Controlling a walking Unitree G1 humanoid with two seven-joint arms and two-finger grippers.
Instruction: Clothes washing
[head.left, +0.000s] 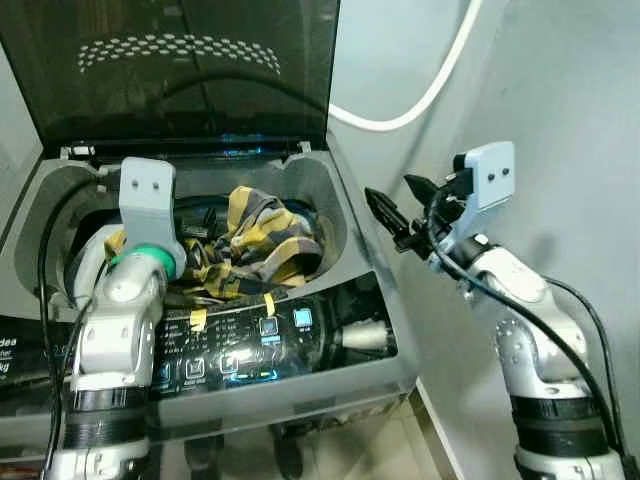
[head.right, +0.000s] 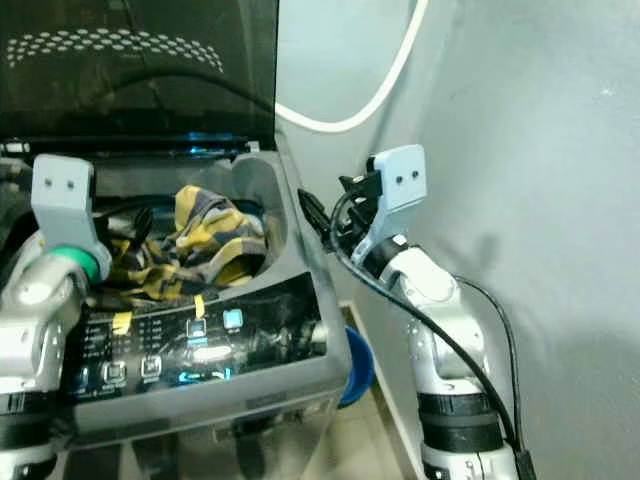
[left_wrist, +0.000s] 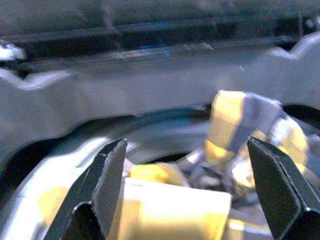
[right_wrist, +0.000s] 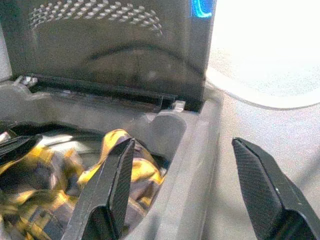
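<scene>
Up top, the washing machine (head.left: 330, 200) stood with its dark lid (head.left: 180, 70) raised upright against the wall. A yellow-and-grey striped garment (head.left: 255, 240) lay heaped in the drum, bulging up toward the right side of the opening. I had the left gripper (left_wrist: 185, 185) reaching about level over the drum from the front left, its fingers (left_wrist: 107, 175) spread wide with the striped cloth showing between and just beyond them; I could not tell whether they touched it. The left wrist housing rose above the drum's front rim, hiding part of the load from the head camera.

The right gripper (head.left: 400, 215) hung beside the machine's right wall, outside the tub and clear of the cloth, fingers parted wide and empty. Through its wrist camera I looked across the grey rim at the garment and the lid hinge.

The control panel (head.left: 270, 345) along the front glowed blue, with strips of yellow tape (head.left: 268, 303) stuck on it. A white hose (head.left: 430, 90) curved down the wall behind.
</scene>
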